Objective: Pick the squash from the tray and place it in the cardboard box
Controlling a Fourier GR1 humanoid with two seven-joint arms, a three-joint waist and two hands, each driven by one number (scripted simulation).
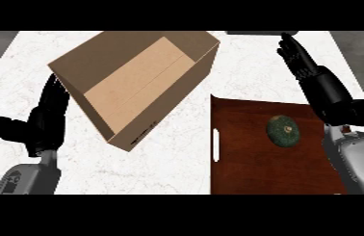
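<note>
The right hand (302, 61) stands raised at the view's right side, its black fingers straight and close together, pointing up and away toward the far edge of the tabletop (185, 153). It holds nothing. Its dark wrist runs down along the right edge of the tray (249, 172) into the grey forearm at the lower right corner.

Below and to the left of that hand lies the squash (283, 131), a round dark green one with a small pale stem spot at its middle, resting on the tray's upper right part, near the right forearm but apart from the fingers. The tray is a dark reddish brown wooden board with a pale slot-shaped handle opening on its left side; its near end runs out of the view's lower edge.

Left of the tray, and apart from it, sits the cardboard box (135, 85), open at the top and turned at an angle to the tabletop's edges, its pale inner floor showing bare.

The left hand (48, 110) shows at the view's left edge, just beside the box's left corner, fingers straight and pointing upward, holding nothing, with its grey forearm below.

The tabletop is white marble with faint grey veining. Dark grey strips show beyond its far corners.
</note>
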